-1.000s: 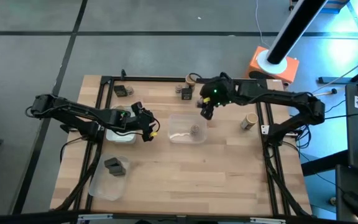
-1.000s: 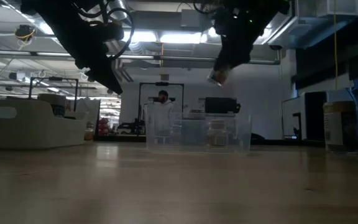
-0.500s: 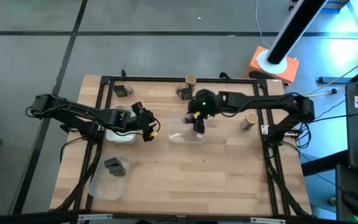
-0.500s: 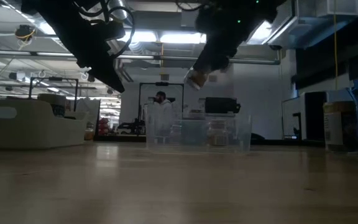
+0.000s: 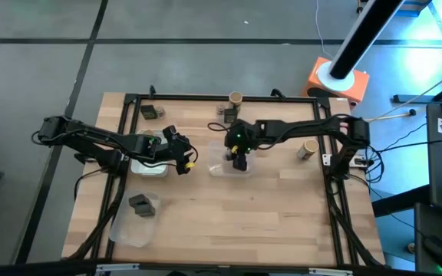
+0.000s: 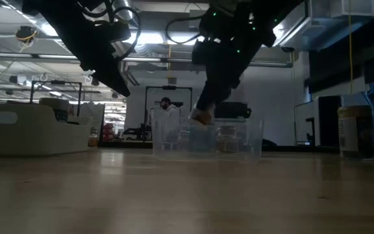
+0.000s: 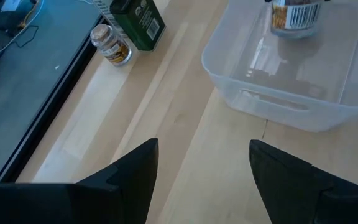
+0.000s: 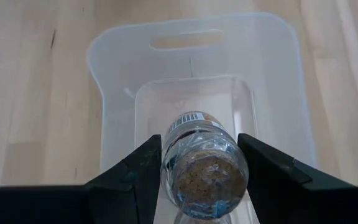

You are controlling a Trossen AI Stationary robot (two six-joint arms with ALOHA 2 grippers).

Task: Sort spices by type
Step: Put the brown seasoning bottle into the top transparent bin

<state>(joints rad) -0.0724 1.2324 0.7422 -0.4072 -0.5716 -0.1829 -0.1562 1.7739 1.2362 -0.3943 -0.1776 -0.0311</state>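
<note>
Change: right gripper (image 8: 194,180), clamped on a spice jar (image 8: 202,168), has swung down over the middle tray (image 8: 197,81).
Meaning: drop-off probably imminent.
Left gripper (image 7: 197,180): open, empty.

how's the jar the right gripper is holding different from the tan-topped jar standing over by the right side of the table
The held jar is clamped between the right gripper fingers above the middle clear tray; the tan-topped jar stands free on the wooden table, untouched. The held jar hangs in the air over the tray, while the tan-topped one rests on the wood, outside any tray. Both are small round spice jars.
</note>
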